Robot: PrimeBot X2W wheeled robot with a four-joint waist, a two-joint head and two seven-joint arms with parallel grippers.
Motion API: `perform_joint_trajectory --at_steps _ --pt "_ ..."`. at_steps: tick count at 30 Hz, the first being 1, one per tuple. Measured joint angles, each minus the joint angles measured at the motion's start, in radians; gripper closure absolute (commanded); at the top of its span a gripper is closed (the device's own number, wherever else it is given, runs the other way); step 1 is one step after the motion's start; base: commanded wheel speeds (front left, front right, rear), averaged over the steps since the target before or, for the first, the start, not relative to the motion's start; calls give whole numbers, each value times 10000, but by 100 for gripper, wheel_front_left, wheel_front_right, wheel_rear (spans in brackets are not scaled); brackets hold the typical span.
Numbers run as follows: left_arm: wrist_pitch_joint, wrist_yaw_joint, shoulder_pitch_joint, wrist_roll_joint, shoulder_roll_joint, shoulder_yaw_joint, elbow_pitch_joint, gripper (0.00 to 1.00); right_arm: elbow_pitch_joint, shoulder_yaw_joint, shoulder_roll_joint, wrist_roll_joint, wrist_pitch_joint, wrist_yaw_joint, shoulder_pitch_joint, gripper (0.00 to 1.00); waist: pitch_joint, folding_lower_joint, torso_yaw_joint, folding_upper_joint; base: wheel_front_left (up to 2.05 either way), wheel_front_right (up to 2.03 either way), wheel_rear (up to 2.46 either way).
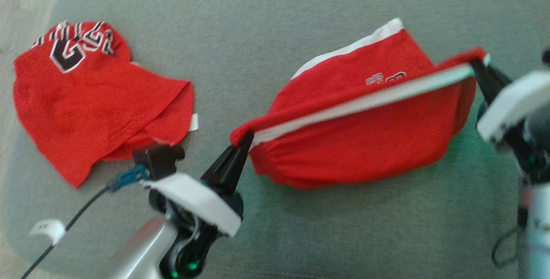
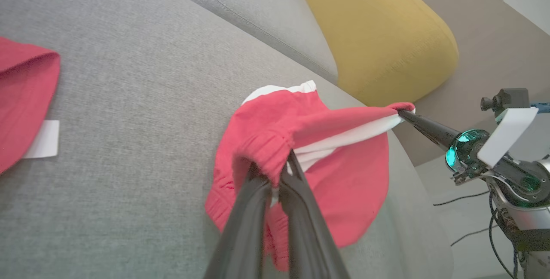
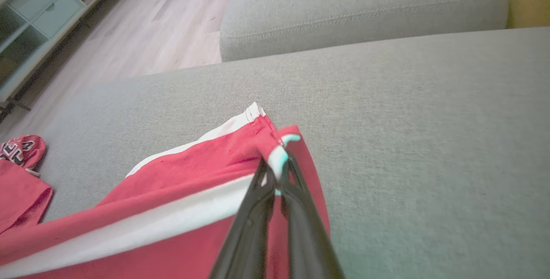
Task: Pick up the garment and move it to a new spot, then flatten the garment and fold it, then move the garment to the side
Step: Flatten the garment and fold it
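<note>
Left gripper (image 1: 246,137) and right gripper (image 1: 475,64) pinch the red shorts (image 1: 365,150) — stretched between them (over grey sofa (image 1: 258,34))

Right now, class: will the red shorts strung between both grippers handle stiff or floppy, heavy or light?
Probably floppy: the red shorts sag below the edge stretched between left gripper and right gripper. Likely light: two fingertip pinches hold that edge aloft.
</note>
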Motion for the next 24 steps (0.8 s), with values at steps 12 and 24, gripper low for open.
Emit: perform_joint_trajectory --at_steps 12,24 --pt "-393 -1243 -1860 -236 -1381 -40 3049 100 4493 1321 -677 238 -2027 0 -3277 100 1033 -1 1081 0 0 0 0" --pt "-1131 -1649 -1970 -552 -1689 -50 4307 0 5783 2961 -1034 721 -4888 -2 -3456 0 928 -3 833 0 0 0 0"
